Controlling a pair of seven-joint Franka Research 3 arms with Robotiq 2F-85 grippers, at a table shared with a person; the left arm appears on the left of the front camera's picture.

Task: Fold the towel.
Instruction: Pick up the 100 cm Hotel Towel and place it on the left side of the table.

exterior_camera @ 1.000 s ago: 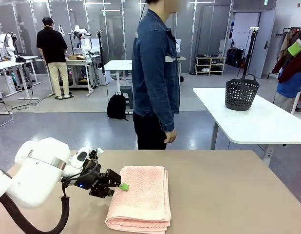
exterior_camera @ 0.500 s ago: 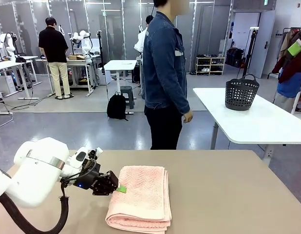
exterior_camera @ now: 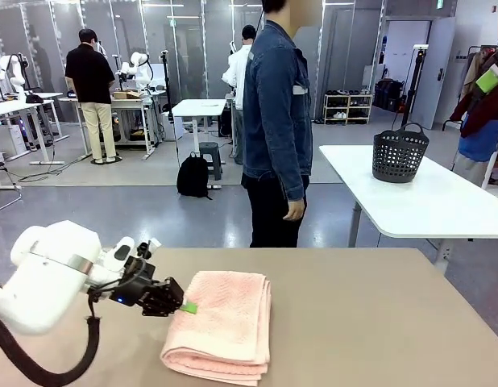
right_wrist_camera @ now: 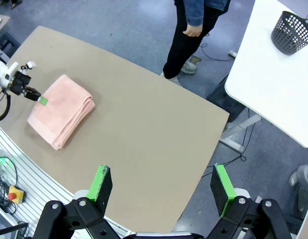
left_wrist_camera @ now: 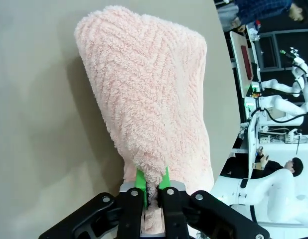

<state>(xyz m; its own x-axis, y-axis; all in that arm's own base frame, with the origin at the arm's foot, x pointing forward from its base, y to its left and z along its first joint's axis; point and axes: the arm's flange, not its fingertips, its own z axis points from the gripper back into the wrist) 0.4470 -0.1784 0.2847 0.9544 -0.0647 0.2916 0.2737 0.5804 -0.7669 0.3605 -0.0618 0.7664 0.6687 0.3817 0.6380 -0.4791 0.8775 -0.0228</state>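
The towel (exterior_camera: 225, 326), salmon-pink with a herringbone weave, lies folded into a thick stack on the tan table (exterior_camera: 378, 322), left of centre. My left gripper (exterior_camera: 184, 306) is at the stack's left edge, shut on the towel's top layer. In the left wrist view the green pads (left_wrist_camera: 139, 180) pinch a tuft of the towel (left_wrist_camera: 149, 99), which stretches away from them. My right gripper (right_wrist_camera: 161, 191) hangs open high above the table, holding nothing; far below it are the towel (right_wrist_camera: 62, 109) and the left gripper (right_wrist_camera: 39, 98).
A person (exterior_camera: 277, 121) in a denim jacket stands at the table's far side, hands down. A white table (exterior_camera: 442, 201) with a black basket (exterior_camera: 400, 153) stands back right. The tan table's right half is bare.
My left gripper has drawn back to the left, pulling the towel stack with it. The person stepped to the right behind the table.
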